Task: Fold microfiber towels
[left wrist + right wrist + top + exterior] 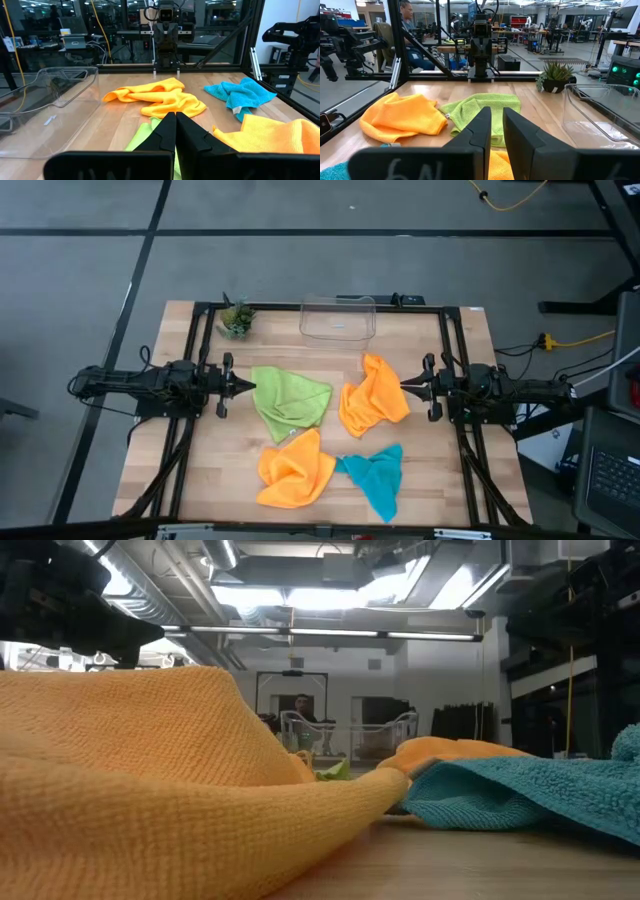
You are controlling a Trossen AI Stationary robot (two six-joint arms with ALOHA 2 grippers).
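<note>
Four microfiber towels lie crumpled on the wooden table: a lime green one (290, 402) at centre left, an orange one (374, 398) at centre right, a second orange one (295, 470) near the front edge, and a teal one (375, 478) beside it. My left gripper (248, 386) points level at the green towel's left edge, above the table, fingers shut (175, 120) on nothing. My right gripper (404, 386) points level over the right edge of the centre-right orange towel. A narrow gap (497, 117) shows between its fingers, with nothing in it.
A clear plastic bin (338, 318) stands at the far edge, with a small potted plant (236, 320) to its left. A black frame (200, 330) runs around the table. A person (410, 30) sits beyond the table's left side. Bare wood (450, 480) shows at the front right.
</note>
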